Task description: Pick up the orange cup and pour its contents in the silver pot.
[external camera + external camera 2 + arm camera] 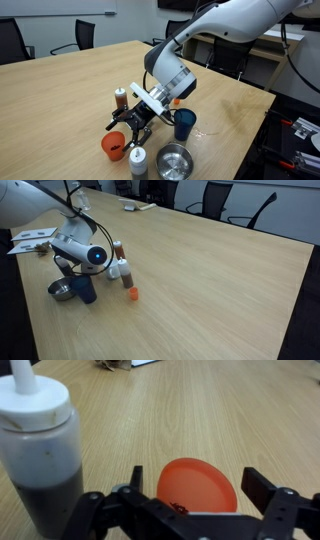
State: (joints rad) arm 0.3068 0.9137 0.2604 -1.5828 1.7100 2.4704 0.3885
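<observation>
Black two-fingered claw (126,128) is standing wide open, jaws spread, gripping nothing. It is hanging low over the table, angled down from the white arm (225,25). In the wrist view the short, bright orange plastic cup (200,482) is sitting in the gap between the dark fingers (268,500), roughly centred, with bare wood showing on either side of it. No finger is touching it. In an exterior view the orange cup (112,146) is resting on the table just below and in front of the fingertips. A clear squeeze bottle with a white nozzle cap and dark sauce inside (35,450) is standing upright just beside the claw. This bottle is standing just beside the orange cup. Next along, the round, shiny silver pot (163,163) is sitting near the table's front edge. A taller dark blue cup (185,124) is standing just behind the pot. The light wooden table (70,90) is carrying all of them.
</observation>
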